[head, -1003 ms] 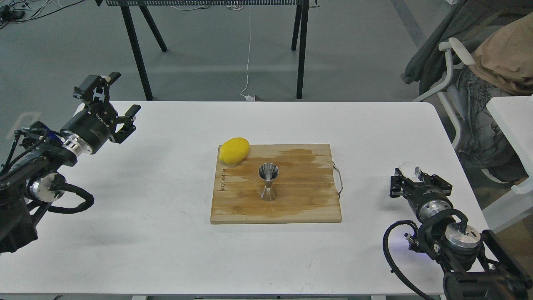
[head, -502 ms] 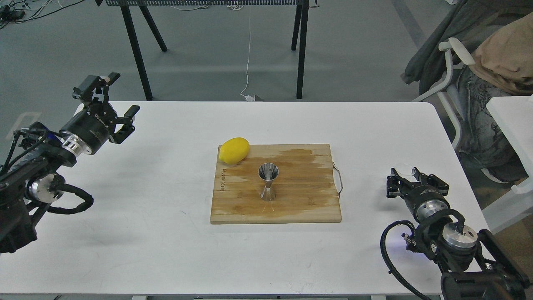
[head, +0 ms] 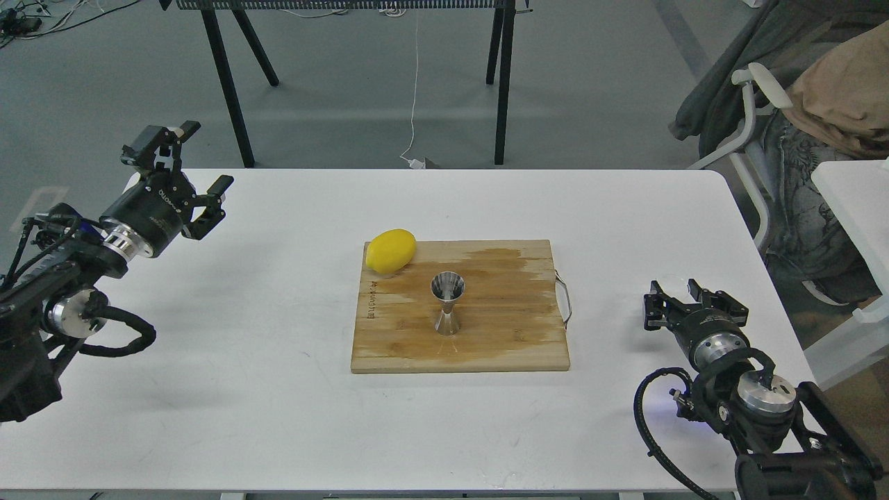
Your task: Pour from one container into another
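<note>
Head view: our right gripper [head: 672, 295] fingers gripped glass cup [head: 677, 285], barely visible, near worktop [head: 278, 417] edge; jigger [head: 448, 303] on board [head: 500, 340]. Left gripper [head: 191, 163] wide. Risk: cup slipping, spilling.

A white tabletop [head: 278, 417] is standing on grey floor [head: 590, 90]; black table legs [head: 226, 76] are rising behind, a clothes-draped chair [head: 785, 139] sitting right.

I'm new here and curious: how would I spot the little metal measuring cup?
Find the rectangular wooden cutting board in the middle of the white table. Near its centre stands a small shiny steel hourglass-shaped jigger, upright. Its only neighbour is a yellow lemon at the board's far left corner.
</note>
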Motion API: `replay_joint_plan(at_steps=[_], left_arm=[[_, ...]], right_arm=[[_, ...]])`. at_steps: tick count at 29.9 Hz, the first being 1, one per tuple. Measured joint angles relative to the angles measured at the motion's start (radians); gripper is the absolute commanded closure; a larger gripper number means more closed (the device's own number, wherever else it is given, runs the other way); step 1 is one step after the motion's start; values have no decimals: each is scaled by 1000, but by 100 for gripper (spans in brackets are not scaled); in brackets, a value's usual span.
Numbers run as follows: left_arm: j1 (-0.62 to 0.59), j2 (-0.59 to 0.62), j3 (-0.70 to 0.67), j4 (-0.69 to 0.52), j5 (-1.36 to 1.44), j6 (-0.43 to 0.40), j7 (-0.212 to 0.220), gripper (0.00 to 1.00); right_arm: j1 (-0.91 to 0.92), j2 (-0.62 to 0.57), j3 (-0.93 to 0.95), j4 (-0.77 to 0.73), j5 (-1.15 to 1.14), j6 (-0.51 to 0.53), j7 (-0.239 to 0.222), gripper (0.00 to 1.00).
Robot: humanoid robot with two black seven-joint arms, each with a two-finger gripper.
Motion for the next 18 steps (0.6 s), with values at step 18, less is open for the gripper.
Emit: replay_joint_plan(at_steps=[18], left_arm=[[-7, 2, 0, 19, 0, 0, 0, 1]], right_arm=[[-30, -80, -12, 175, -17, 58, -43, 1]])
